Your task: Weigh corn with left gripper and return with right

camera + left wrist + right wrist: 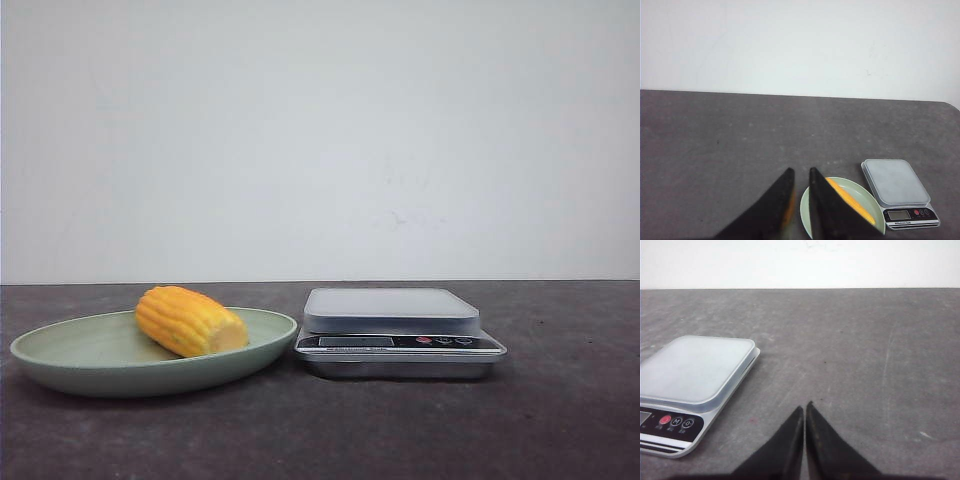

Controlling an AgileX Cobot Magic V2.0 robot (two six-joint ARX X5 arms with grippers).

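On the surface (560, 430): dark grey, speckled, matte
Behind it: plain white wall (320, 130)
Corn (190, 320): lying on my pale green plate (60, 355), just left of the scale (395, 330)
Left jaws (801, 175): slightly parted, holding nothing
Right jaws (804, 407): tips nearly touching, holding nothing

We cannot read the scale (400, 335) display. The left gripper (801, 175) hides part of the corn (852, 202) and plate (867, 195).
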